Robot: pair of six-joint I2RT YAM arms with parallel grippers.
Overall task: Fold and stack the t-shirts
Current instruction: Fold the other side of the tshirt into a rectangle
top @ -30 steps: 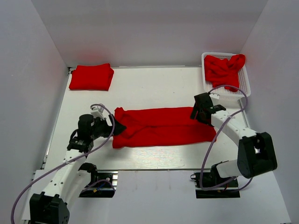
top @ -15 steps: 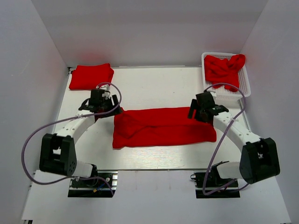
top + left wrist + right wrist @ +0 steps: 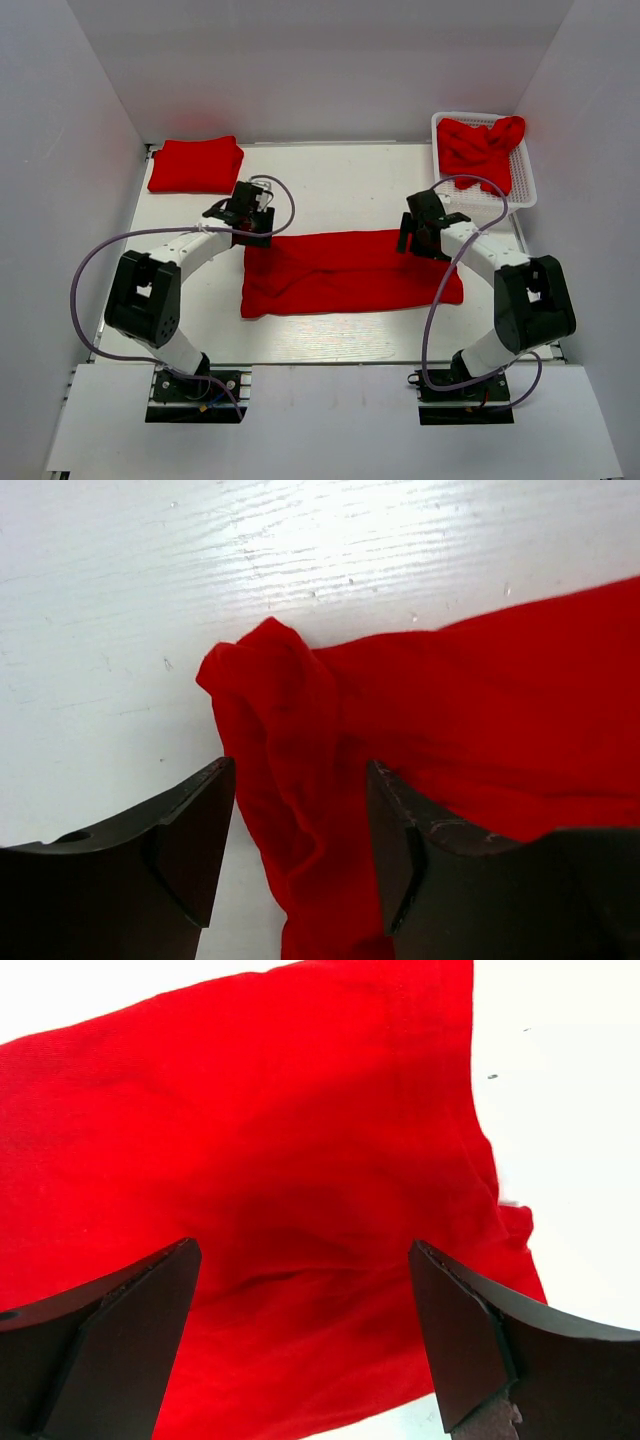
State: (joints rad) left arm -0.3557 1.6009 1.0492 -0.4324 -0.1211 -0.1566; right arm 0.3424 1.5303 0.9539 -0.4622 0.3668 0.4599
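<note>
One red t-shirt (image 3: pixel 350 272) lies in the middle of the table as a long folded strip. My left gripper (image 3: pixel 252 225) is at its far left corner. In the left wrist view the open jaws (image 3: pixel 298 780) straddle a bunched fold of that shirt (image 3: pixel 480 710), with a gap still showing on the left side. My right gripper (image 3: pixel 415 235) hovers at the strip's far right edge. Its fingers (image 3: pixel 302 1260) stand wide open over flat red cloth (image 3: pixel 250 1130). A second t-shirt (image 3: pixel 195 165) lies folded at the back left.
A white mesh basket (image 3: pixel 528 180) at the back right holds a crumpled red shirt (image 3: pixel 480 145). White walls enclose the table on three sides. Each arm's cable loops above the table beside it.
My left arm swung from the strip's near left end round to its far left corner, and its jaws narrowed. The right gripper shifted slightly toward the middle of the shirt.
</note>
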